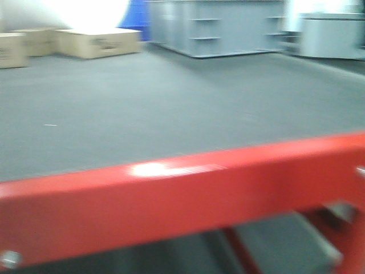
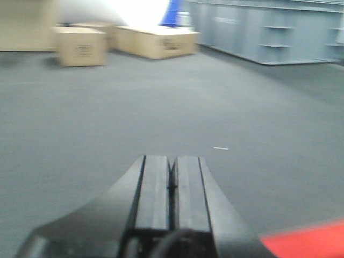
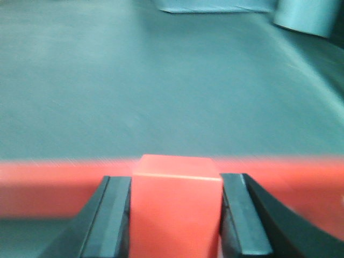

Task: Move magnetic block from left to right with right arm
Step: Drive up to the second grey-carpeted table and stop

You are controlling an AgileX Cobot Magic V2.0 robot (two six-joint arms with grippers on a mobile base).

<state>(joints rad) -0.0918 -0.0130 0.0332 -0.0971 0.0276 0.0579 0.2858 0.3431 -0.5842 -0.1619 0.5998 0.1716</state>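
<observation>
The magnetic block (image 3: 176, 207), a plain bright-red cube, sits between the two dark fingers of my right gripper (image 3: 176, 185), which is shut on it. Both pads press flat against its sides. Just beyond it runs a red metal bar (image 3: 48, 185) across the right wrist view. My left gripper (image 2: 172, 161) is shut, its two pads touching with nothing between them, and it hangs over the grey floor. Neither gripper nor the block shows in the front view.
A wide red frame bar (image 1: 182, 200) crosses the bottom of the blurred front view. Tan cardboard boxes (image 1: 97, 43) (image 2: 80, 45) stand at the far left on the grey floor. Large grey-blue crates stand at the back.
</observation>
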